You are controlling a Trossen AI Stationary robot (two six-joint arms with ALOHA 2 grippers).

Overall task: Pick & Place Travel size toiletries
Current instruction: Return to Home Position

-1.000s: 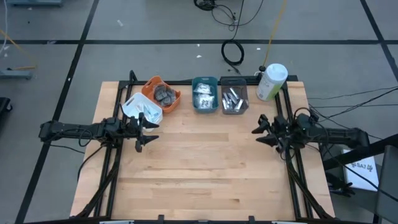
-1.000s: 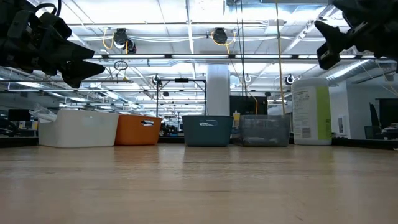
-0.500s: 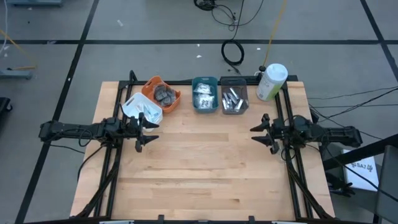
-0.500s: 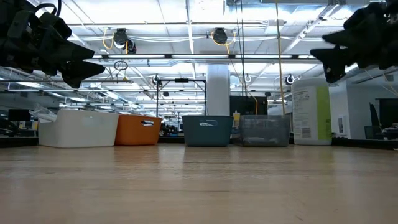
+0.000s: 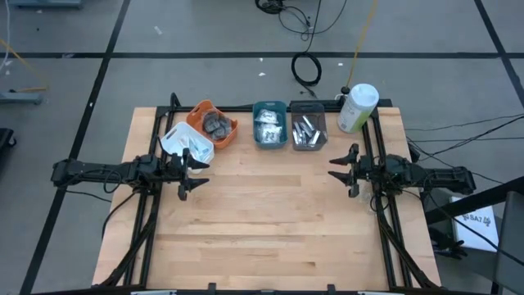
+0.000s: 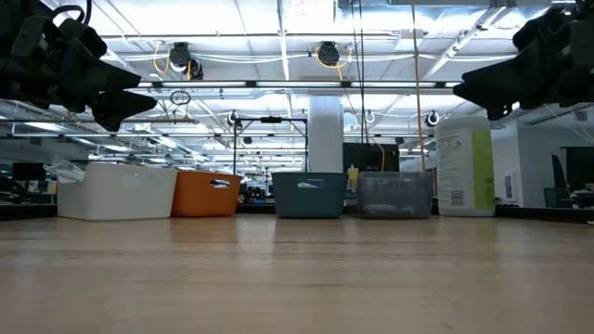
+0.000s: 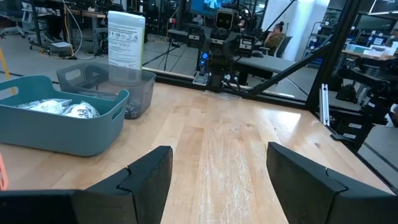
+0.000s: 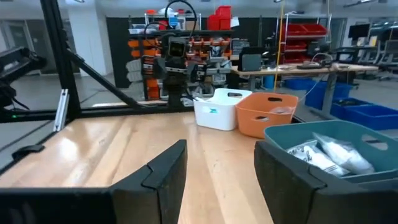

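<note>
1. Left arm: lies level along the left edge of the high view at mid-height. The left gripper points toward frame centre, clear above the table and just below the white bin.
2. Left gripper fingers: spread apart, empty, touching nothing.
3. Right arm: mirrored pose at the right edge. The right gripper is below the grey bin.
4. Right gripper fingers: spread apart, empty.
5. Toiletries, upper centre: toothbrushes in the white bin, dark discs in the orange bin, packets in the teal bin, silver tubes in the grey bin.

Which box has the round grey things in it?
The orange bin, second from the left: dark grey discs lie in it. The teal bin next to it holds white packets instead.
</note>
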